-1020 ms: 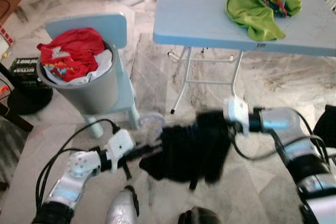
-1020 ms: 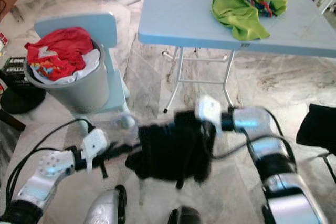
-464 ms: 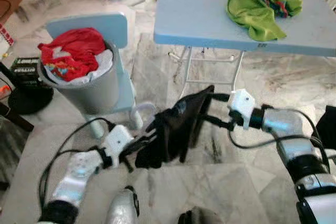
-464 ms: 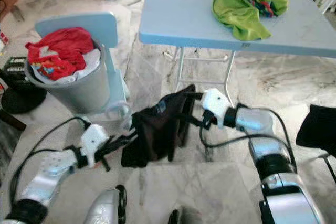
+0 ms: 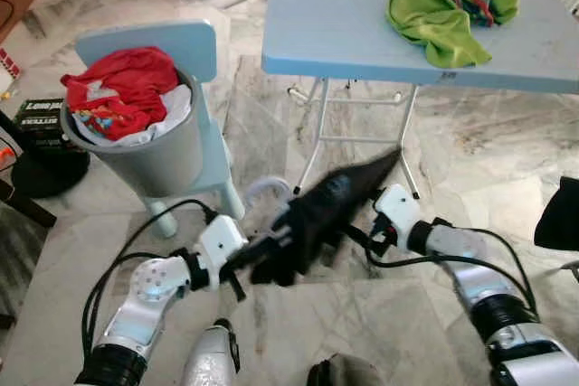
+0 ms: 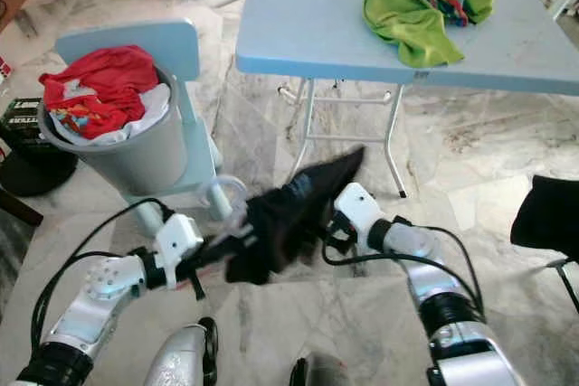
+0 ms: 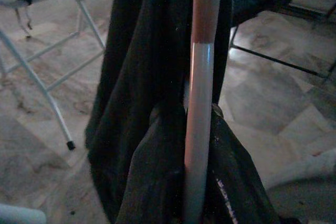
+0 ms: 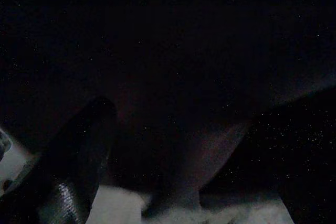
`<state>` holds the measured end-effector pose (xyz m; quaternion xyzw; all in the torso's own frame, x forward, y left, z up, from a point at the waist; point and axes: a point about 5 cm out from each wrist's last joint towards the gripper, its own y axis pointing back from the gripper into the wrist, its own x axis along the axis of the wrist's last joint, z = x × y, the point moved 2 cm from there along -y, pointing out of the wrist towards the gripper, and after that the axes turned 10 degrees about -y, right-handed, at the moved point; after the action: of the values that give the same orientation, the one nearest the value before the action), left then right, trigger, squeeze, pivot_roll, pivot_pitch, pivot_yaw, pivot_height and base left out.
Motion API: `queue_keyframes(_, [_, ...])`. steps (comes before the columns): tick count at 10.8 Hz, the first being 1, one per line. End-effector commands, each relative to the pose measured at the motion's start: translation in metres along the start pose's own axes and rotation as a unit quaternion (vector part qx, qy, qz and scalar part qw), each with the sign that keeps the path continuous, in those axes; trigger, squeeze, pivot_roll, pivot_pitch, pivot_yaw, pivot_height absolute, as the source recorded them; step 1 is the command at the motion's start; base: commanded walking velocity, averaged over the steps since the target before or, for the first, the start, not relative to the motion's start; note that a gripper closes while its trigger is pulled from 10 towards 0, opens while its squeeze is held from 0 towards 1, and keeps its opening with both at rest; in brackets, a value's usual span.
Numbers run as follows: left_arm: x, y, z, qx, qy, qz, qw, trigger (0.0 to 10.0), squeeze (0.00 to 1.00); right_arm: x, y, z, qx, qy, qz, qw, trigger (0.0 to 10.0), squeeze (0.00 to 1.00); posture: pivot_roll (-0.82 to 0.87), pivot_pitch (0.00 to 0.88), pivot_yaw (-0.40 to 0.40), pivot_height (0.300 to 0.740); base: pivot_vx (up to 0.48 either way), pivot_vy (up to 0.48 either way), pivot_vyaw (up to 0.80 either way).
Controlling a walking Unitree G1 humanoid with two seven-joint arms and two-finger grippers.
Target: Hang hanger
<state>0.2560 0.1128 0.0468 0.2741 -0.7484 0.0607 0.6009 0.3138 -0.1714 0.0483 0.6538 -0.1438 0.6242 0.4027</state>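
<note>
the black garment [image 5: 330,210] hangs low over the marble floor [image 5: 507,133] between the two arms, draped on a pale hanger [image 7: 199,103] whose curved hook [image 5: 262,189] pokes out at the garment's 10 o'clock in the head views. the left hand [image 5: 249,264] meets the garment's lower end from 8 o'clock; its fingers are clamped on the hanger's bar. the right hand [image 5: 362,232] comes in from 3 o'clock and its tips vanish under the dark cloth — its state cannot be told.

the left wrist view gives what the head views do not: the hanger's bar as a straight pale rod, pinkish in its far part and grey-white nearer, with dark fabric folded on both sides of it, and the table's metal legs [image 7: 47,98] beyond. the right wrist view is nearly black; one glossy dark finger [image 8: 73,171] can be made out against a pale strip of floor.

at 12 o'clock stands the light blue table [image 5: 344,15] with a green cloth [image 5: 448,6] bunched on it. at 10 o'clock a grey bin [image 5: 154,155] heaped with red clothes [image 5: 122,88] sits on a blue chair [image 5: 176,42].

half a second ago the garment stood taller and more upright, stretched between hands set wider apart; now it is slanted and lower, with the right hand drawn in closer to the left.
</note>
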Motion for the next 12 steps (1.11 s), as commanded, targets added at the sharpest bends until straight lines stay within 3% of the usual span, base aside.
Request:
queue_keyframes(1, [0.015, -0.003, 0.000, -0.009, -0.008, 0.034, 0.999, 0.0, 0.00, 0.000, -0.004, -0.002, -0.013, -0.015, 0.006, 1.000, 10.0, 0.00, 0.06, 0.151, -0.045, 0.740, 0.000, 0.000, 0.00])
queue_keyframes(2, [0.021, -0.006, 0.004, -0.023, -0.003, 0.048, 0.999, 0.0, 0.00, 0.006, -0.013, 0.000, -0.050, -0.050, 0.031, 0.997, 10.0, 0.00, 0.06, 0.151, -0.045, 0.740, 0.000, 0.000, 0.00])
queue_keyframes(3, [0.025, -0.007, 0.007, -0.034, 0.004, 0.056, 0.998, 0.0, 0.00, 0.015, -0.019, 0.001, -0.065, -0.098, 0.068, 0.991, 0.0, 0.00, 0.06, 0.149, -0.046, 0.740, 0.000, 0.000, 0.00])
queue_keyframes(7, [0.027, -0.003, 0.009, -0.044, 0.008, 0.053, 0.998, 0.0, 0.00, 0.020, -0.021, 0.014, -0.123, -0.146, 0.091, 0.977, 0.0, 0.00, 0.06, 0.150, -0.044, 0.740, 0.000, 0.000, 0.00])
queue_keyframes(12, [0.027, -0.003, 0.005, -0.038, 0.006, 0.050, 0.998, 0.0, 0.00, 0.020, -0.016, 0.025, -0.154, -0.167, 0.100, 0.969, 0.0, 0.00, 0.06, 0.146, -0.048, 0.740, 0.000, 0.000, 0.00])
